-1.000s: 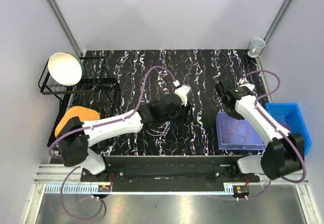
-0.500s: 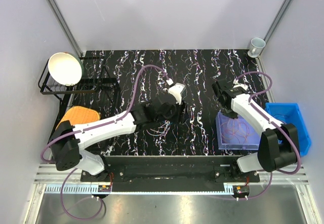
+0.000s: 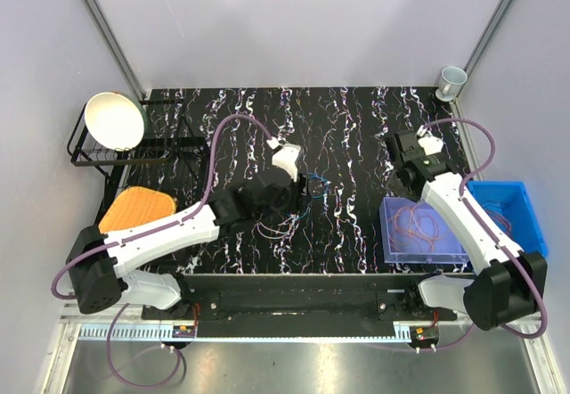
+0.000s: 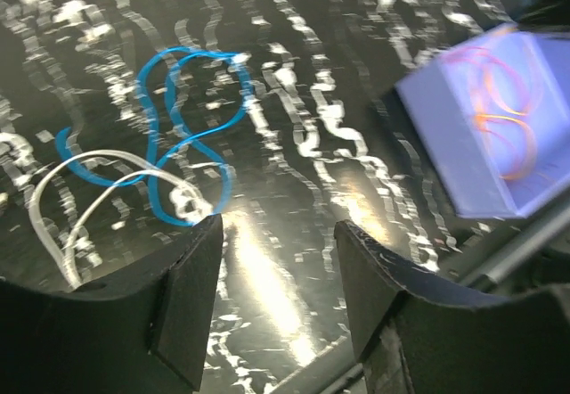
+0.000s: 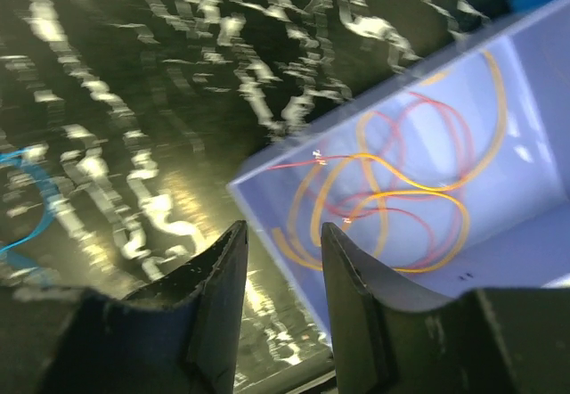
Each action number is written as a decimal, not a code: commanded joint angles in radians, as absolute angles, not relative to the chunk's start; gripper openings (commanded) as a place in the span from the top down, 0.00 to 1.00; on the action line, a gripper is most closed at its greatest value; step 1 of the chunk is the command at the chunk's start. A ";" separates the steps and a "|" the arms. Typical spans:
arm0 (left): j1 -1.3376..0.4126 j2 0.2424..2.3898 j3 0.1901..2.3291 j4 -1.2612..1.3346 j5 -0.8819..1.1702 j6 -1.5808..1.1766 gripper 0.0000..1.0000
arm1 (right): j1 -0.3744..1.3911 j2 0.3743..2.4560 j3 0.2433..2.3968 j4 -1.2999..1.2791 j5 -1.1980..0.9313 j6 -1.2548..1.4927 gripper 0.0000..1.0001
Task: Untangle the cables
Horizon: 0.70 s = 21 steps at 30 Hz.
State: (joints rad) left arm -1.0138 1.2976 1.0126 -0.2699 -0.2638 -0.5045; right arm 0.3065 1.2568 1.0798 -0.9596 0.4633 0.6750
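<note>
Lying at the near right of the tabletop (image 3: 356,140), a lavender box (image 3: 392,253) holds orange and red cables (image 5: 392,189) coiled loosely on its floor. A blue bin (image 3: 521,200) stands just right of it. At the same depth toward the middle, a few thin reddish and pale loops (image 3: 278,226) lie on the tabletop beside the left arm, and an orange mat (image 3: 134,209) sits at the near left.

The right hand (image 5: 283,233) hangs over the box's far-left corner, its jaws parted with nothing between them. The left hand (image 4: 276,233) is over bare tabletop near the centre, jaws also apart and empty.

Just beyond the left hand's fingers (image 4: 191,296) a blue cable (image 4: 191,113) lies flat in tangled loops, and a white cable (image 4: 62,198) crosses its near-left part.

Farther back, a black wire rack (image 3: 169,149) at the far left carries a white bowl (image 3: 114,119). A small cup (image 3: 452,78) stands at the far right corner.
</note>
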 commanded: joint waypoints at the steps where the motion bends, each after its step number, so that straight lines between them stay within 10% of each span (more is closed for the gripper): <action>1: -0.994 1.244 0.947 -0.241 -0.400 -0.525 0.41 | 0.308 1.210 1.154 -0.890 0.313 0.632 0.56; 21: -0.946 1.330 0.801 -0.117 -0.517 -0.571 0.31 | 0.408 1.195 0.999 -0.365 -0.215 0.552 0.46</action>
